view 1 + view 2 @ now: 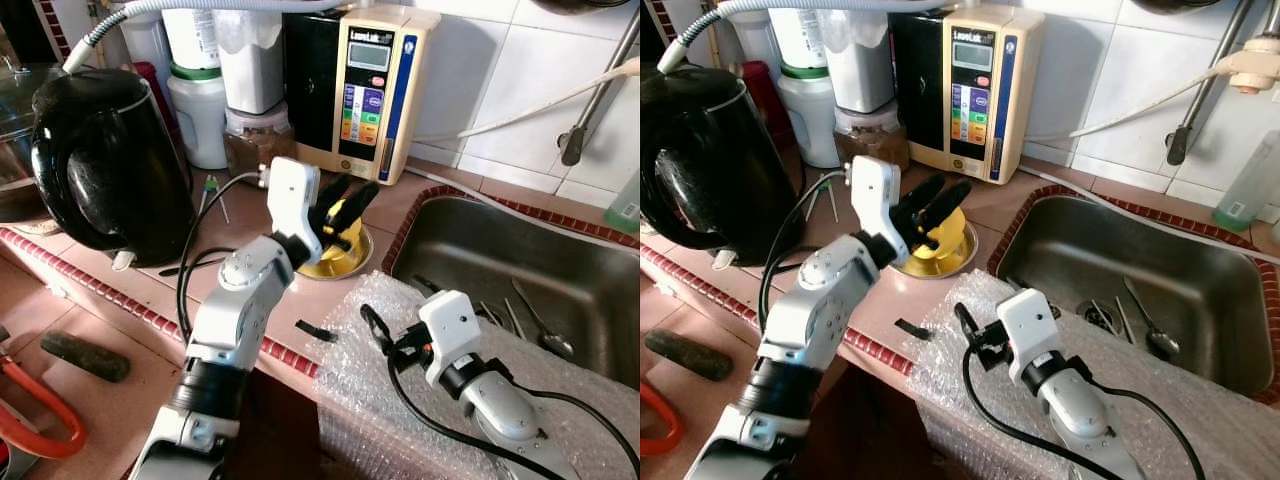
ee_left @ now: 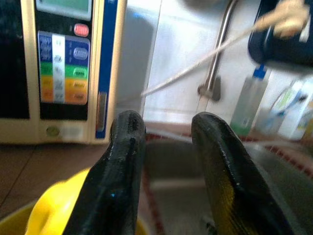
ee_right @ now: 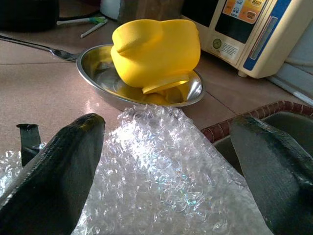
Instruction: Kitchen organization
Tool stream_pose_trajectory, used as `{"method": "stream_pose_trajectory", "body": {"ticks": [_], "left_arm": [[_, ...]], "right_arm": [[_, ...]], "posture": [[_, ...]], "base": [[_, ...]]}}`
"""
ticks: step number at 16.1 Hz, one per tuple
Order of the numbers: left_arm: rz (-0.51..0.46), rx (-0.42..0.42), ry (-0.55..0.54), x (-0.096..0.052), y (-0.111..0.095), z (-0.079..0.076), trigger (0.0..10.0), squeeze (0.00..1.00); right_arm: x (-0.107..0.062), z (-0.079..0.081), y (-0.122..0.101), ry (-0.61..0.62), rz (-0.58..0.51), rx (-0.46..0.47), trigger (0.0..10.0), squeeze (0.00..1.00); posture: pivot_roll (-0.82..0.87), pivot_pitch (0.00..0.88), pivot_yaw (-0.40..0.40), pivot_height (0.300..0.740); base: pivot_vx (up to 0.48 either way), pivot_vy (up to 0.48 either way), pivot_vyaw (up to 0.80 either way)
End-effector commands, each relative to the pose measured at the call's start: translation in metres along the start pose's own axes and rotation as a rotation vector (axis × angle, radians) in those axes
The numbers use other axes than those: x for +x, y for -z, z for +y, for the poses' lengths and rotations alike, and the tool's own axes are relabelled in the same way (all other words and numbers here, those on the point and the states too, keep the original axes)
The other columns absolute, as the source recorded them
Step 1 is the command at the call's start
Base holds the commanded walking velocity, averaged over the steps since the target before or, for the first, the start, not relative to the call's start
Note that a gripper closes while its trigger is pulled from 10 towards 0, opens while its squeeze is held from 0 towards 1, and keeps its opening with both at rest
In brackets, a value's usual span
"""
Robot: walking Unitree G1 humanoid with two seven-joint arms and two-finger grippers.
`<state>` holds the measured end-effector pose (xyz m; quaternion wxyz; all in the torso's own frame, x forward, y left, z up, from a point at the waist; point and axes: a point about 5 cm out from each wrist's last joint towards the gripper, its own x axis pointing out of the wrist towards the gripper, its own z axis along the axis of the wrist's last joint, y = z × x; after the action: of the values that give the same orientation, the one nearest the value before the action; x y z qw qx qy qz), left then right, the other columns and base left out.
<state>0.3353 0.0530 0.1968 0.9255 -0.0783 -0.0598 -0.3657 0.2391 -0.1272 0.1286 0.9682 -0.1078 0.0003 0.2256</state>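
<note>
A yellow plastic piece (image 3: pixel 156 49) lies in a shallow steel bowl (image 3: pixel 95 66) on the tiled counter, between the black kettle and the sink. My left gripper (image 1: pixel 345 200) hovers just above the yellow piece (image 1: pixel 940 235), its two black fingers (image 2: pixel 124 171) open and apart. My right gripper (image 1: pixel 393 338) rests low over a sheet of bubble wrap (image 1: pixel 365 395) at the counter's front edge, a short way in front of the bowl (image 1: pixel 350 265). It is open, with nothing but the wrap (image 3: pixel 161 171) between its fingers.
A black kettle (image 1: pixel 110 170) stands at the left. A beige water machine (image 1: pixel 375 90) and several jars (image 1: pixel 200 110) line the back wall. The steel sink (image 1: pixel 470 240) at the right holds spoons (image 1: pixel 540 325). A black scrap (image 1: pixel 315 330) lies by the wrap.
</note>
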Motion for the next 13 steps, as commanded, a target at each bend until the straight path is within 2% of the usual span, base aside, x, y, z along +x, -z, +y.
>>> {"method": "stream_pose_trajectory", "body": {"ticks": [1,4,5,6,8,13], "left_arm": [[0.028,0.027,0.014,-0.002,0.007,-0.001,10.0,1.00],[0.062,0.078,-0.011,-0.006,0.015,0.004,10.0,1.00],[0.074,0.060,-0.013,-0.007,0.019,0.006,10.0,1.00],[0.070,0.000,-0.014,-0.006,0.020,0.006,10.0,1.00],[0.052,-0.037,-0.015,-0.003,0.016,0.005,10.0,1.00],[0.104,-0.036,0.026,0.002,0.025,-0.002,10.0,1.00]], "right_arm": [[-0.002,0.001,-0.005,-0.012,-0.026,0.006,10.0,1.00],[-0.002,0.002,-0.006,-0.015,-0.026,0.002,10.0,1.00],[-0.003,0.001,-0.006,-0.018,-0.023,0.001,10.0,1.00],[-0.004,0.001,-0.005,-0.022,-0.017,-0.001,10.0,1.00],[-0.005,0.001,-0.005,-0.023,-0.014,-0.002,10.0,1.00],[-0.006,0.003,-0.005,-0.026,-0.011,-0.004,10.0,1.00]], "posture": [[0.05,0.000,0.023,0.740],[0.04,0.000,0.019,0.740],[0.04,0.000,0.014,0.740],[0.04,0.000,0.012,0.740],[0.03,0.000,0.013,0.740],[0.03,0.000,0.017,0.740]], "base": [[0.000,0.000,0.00],[0.000,0.000,0.00],[0.000,0.000,0.00],[0.000,0.000,0.00],[0.000,0.000,0.00],[0.000,0.000,0.00]]}}
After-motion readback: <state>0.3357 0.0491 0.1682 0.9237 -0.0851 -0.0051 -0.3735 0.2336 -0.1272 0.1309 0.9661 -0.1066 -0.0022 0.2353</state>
